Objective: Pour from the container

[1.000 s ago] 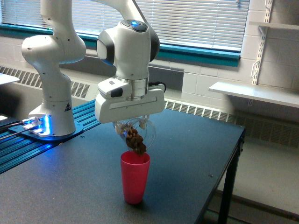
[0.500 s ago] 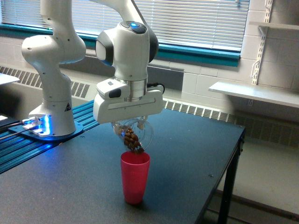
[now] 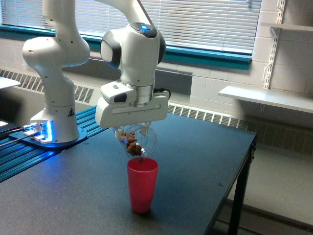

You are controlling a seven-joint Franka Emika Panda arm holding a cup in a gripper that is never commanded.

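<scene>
Since 1 second ago, fewer brown pieces sit in the jar (image 3: 138, 139), which hangs tilted at 12 o'clock just above the red cup (image 3: 142, 185) on the worktop (image 3: 195, 161). Pincer (image 3: 133, 131) grips the jar. Off-centre tilting could scatter pieces past the rim.

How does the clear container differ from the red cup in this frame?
The container is see-through and shows brown pieces inside; the red cup is opaque. The container is held tilted in the gripper, off the table; the red cup stands upright on the dark table. The container hangs just above the red cup's rim. Both look roughly alike in width.
</scene>
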